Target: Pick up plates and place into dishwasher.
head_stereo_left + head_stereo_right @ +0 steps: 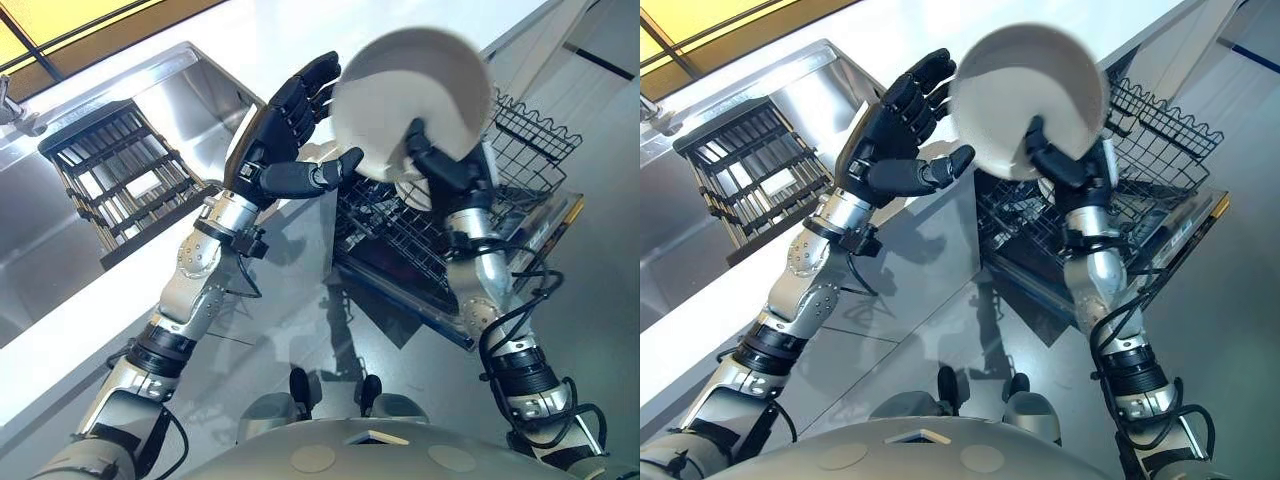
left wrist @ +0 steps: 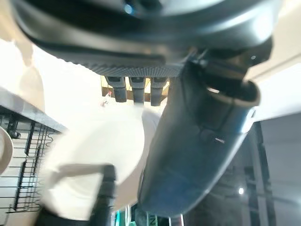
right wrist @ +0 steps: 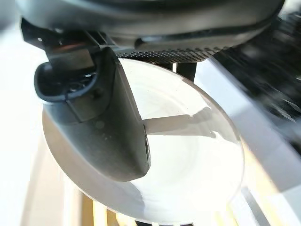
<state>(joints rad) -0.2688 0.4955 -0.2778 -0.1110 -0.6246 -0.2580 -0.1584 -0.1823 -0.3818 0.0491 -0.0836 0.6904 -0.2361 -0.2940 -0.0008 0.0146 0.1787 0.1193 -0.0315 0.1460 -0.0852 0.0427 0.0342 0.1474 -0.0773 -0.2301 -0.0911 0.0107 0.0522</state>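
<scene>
A white plate [image 1: 415, 100] hangs tilted in the air above the open dishwasher's wire rack [image 1: 400, 240]. My right hand [image 1: 440, 160] grips its lower edge, thumb pressed on the plate's face [image 3: 188, 155] and fingers behind it. My left hand [image 1: 285, 130] is open just left of the plate, fingers straight and spread; its thumb [image 1: 325, 175] points at the plate's lower rim, a small gap apart. The plate [image 2: 94, 169] shows past the left hand's fingers. Another white dish [image 1: 415, 190] stands in the rack behind my right hand.
A steel sink [image 1: 120, 150] at the left holds a dark dish rack [image 1: 125, 180]. The white counter [image 1: 300, 40] runs across the back. A black wire basket [image 1: 530, 150] stands at the right end of the pulled-out dishwasher rack, over the open door [image 1: 420, 310].
</scene>
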